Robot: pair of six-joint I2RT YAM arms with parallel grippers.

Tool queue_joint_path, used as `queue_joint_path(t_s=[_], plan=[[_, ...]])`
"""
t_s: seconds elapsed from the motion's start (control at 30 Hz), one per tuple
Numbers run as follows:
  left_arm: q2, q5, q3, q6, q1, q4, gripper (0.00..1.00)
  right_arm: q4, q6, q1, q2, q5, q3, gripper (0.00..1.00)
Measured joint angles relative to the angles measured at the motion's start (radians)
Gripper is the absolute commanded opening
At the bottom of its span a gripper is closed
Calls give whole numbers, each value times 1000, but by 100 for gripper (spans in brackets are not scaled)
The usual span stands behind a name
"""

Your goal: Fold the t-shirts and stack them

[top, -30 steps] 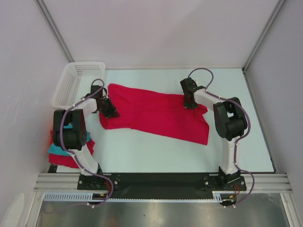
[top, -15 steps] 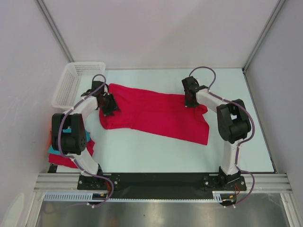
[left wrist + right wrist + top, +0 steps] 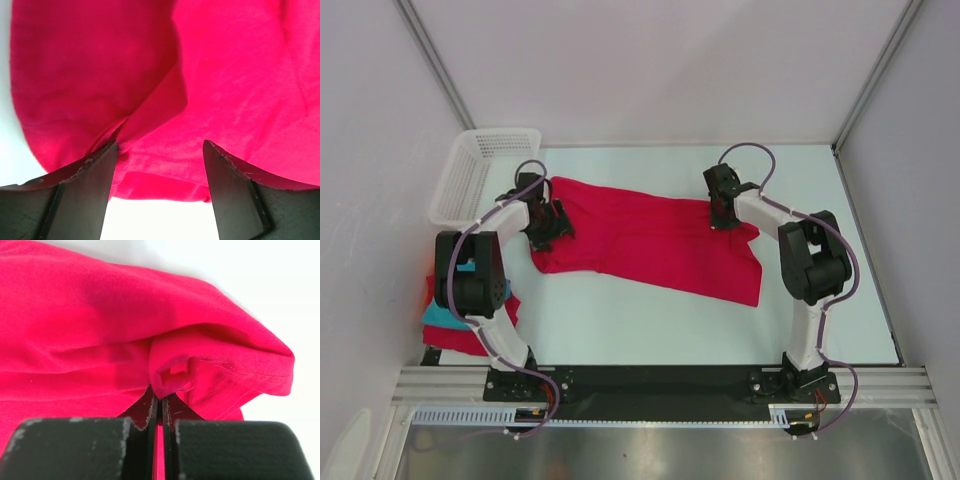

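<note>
1. The crimson t-shirt (image 3: 650, 240) is spread on the bench (image 3: 620, 320).
2. Its right edge, probably a sleeve, is pinched in the closed right hand (image 3: 161, 402).
3. The left hand (image 3: 159, 160), held open over cloth, should be closed on the matching edge first.

A white plastic mesh basket (image 3: 460, 180) stood at the far left corner of the pale surface (image 3: 640, 325), beside the wall.

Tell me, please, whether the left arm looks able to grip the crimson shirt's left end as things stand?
Probably yes: the left arm holds its jaws open over the crimson shirt, cloth bunched between them, nothing blocking.
</note>
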Motion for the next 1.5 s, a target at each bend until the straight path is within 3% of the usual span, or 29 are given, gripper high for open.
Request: queue_joint_path(t_s=[0.1, 0.17, 0.2, 0.23, 0.73, 1.1, 1.5], plan=[[33, 2, 0, -3, 0, 9, 73, 0, -1, 0, -5, -2, -4, 0], [47, 0, 0, -4, 0, 11, 65, 0, -1, 0, -12, -4, -8, 0], [47, -1, 0, -6, 0, 11, 51, -1, -1, 0, -15, -6, -10, 0], [47, -1, 0, -10, 0, 12, 1, -2, -1, 0, -19, -7, -10, 0], [-55, 36, -10, -18, -1, 4, 0, -15, -1, 23, -120, -3, -59, 0], [-309, 39, 91, 2, -1, -121, 0, -96, 0, 63, -422, 72, -76, 0], [-542, 80, 209, 20, -1, -277, 0, -292, 26, 140, -752, 179, -67, 0]])
